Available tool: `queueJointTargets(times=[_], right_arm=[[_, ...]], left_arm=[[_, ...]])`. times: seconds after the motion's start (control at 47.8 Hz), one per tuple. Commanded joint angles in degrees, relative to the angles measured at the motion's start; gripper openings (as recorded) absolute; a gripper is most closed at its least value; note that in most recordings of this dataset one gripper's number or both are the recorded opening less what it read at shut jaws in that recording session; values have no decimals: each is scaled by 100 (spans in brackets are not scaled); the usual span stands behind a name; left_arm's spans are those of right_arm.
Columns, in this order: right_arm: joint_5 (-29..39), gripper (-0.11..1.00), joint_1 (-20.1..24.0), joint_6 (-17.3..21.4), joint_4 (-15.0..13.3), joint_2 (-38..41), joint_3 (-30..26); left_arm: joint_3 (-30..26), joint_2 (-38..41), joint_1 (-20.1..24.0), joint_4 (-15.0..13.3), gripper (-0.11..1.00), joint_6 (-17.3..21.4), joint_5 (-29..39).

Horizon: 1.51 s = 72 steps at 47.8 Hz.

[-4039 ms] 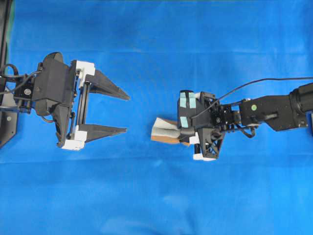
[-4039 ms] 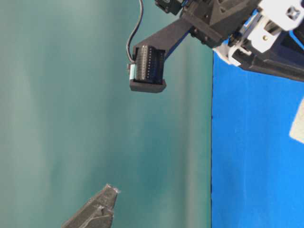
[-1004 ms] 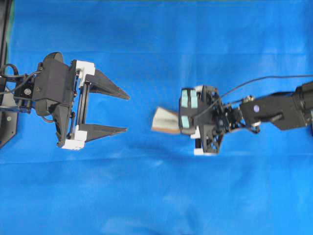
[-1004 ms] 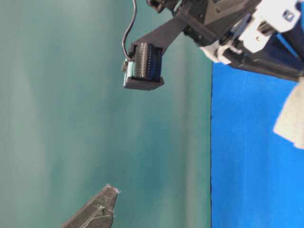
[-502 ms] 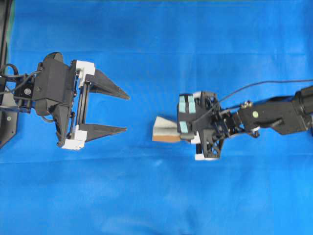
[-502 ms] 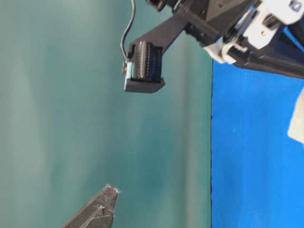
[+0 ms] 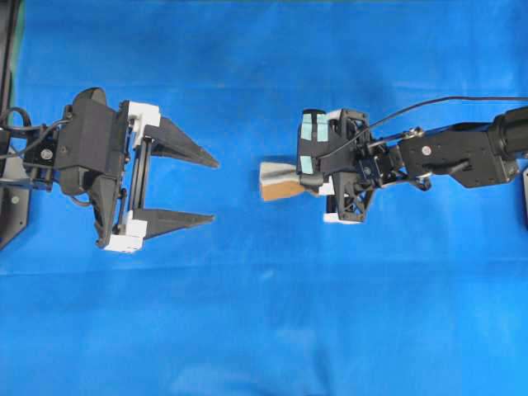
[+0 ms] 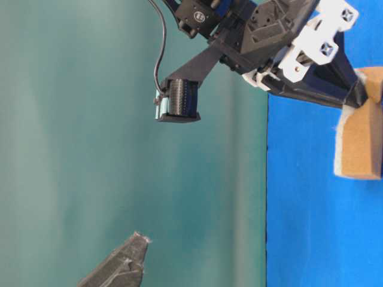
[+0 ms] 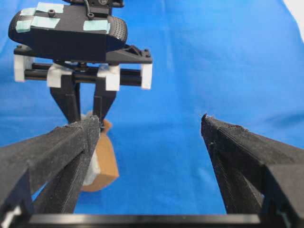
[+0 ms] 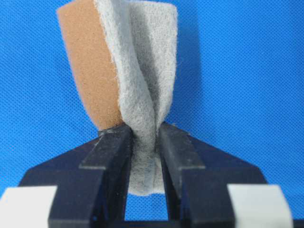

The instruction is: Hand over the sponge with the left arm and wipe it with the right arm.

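Observation:
The sponge (image 7: 279, 180) is pinched at one end by my right gripper (image 7: 311, 183), the arm with pale teal patches, at the middle right of the blue cloth (image 7: 272, 330). In the right wrist view the jaws (image 10: 144, 137) squeeze the grey scouring face, and the orange-tan layer (image 10: 90, 66) faces left. I cannot tell whether the sponge touches the cloth. It also shows in the table-level view (image 8: 359, 140) and the left wrist view (image 9: 104, 159). My left gripper (image 7: 214, 191) is open and empty, a short gap to the left of the sponge, and points at it (image 9: 149, 118).
The blue cloth covers the whole table. A black arm mount (image 7: 12, 206) stands at the left edge. The right arm's cable (image 7: 445, 103) arcs above its wrist. A teal-green wall (image 8: 119, 143) fills the table-level view's left.
My right gripper has carried the sponge toward the top of the overhead view, after swinging down half a second ago, and the sponge has turned. The left arm has not moved.

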Motion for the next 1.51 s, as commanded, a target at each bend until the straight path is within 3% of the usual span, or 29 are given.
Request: queueJointTargets(times=[0.0,0.753,0.9,0.963,1.486], right_arm=[[-26,29,-167,-9,-26,-97,-44],[-237,28,35,70,158,-149,-53],[-141,66,53,62,158,-185,-62],[-114,74,62,62,158,-220,-53],[721,72,387,62,149,-1951,-9]], left_arm=[[-18,-26,9,0,85,0,-35],[-18,-26,9,0,85,0,-26],[-18,-35,9,0,85,0,-26],[-18,-26,9,0,85,0,-26],[0,-70,18,9,85,0,-26]])
